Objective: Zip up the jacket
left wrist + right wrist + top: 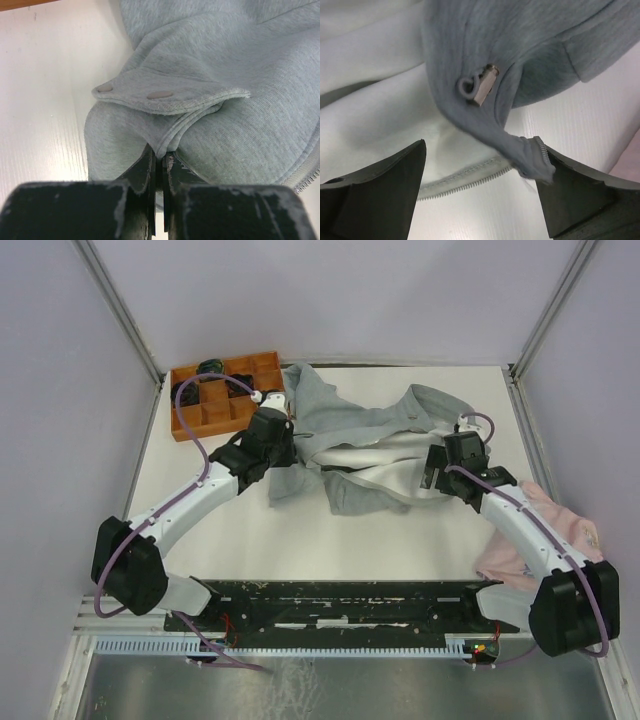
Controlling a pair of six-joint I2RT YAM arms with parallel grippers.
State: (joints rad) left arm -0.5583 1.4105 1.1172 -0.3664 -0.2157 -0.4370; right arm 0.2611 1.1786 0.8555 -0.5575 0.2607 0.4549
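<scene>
Jacket (360,435) is crumpled on the white table (330,540), far-centre, between the two arms. Front is open and white lining shows toward the right. Its far-left edge sits just beside the orange compartment tray (215,395) in the far-left corner.

Left gripper (159,162): fingers pressed together, pinching a folded grey hem on the jacket's left side. A flap with two snaps (160,94) lies just above the pinch.

Right gripper (484,150): fingers spread wide, gripping nothing. A grey front edge hangs between them, and its corner with zipper teeth (542,152) is up against the right-hand finger. A second row of teeth (470,186) runs along the white lining edge below. Metal-tipped drawcord (482,87) rests on the grey fabric above.

Pink cloth (555,525) lies near-right, under the right arm, apart from the jacket.
</scene>
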